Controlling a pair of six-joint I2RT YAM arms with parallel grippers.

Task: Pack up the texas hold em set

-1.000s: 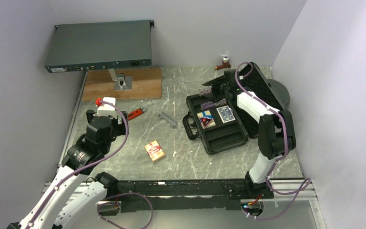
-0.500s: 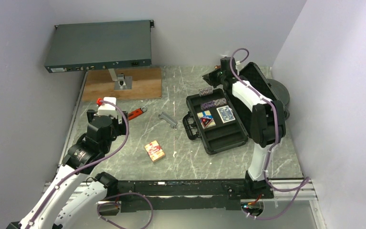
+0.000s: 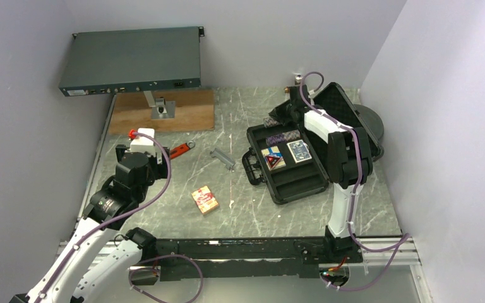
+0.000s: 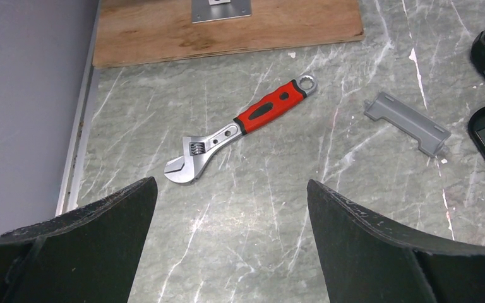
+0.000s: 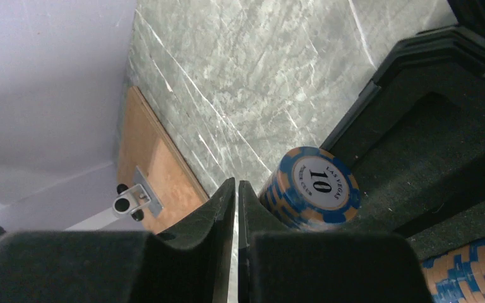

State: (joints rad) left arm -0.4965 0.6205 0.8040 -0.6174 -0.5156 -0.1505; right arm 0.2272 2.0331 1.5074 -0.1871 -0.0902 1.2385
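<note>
Grey marble tabletop (image 3: 252,211); left gripper (image 4: 229,189) spread wide over red-handled wrench (image 4: 240,126); right gripper (image 5: 235,192) pinched together, seemingly empty, just beside blue chip stack (image 5: 312,186) by black case (image 3: 297,182).

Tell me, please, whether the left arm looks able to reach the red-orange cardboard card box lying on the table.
Probably yes. The red-orange card box lies flat on the table, apart from the other things, and the left gripper, open and empty, has nothing standing between it and the box.
</note>
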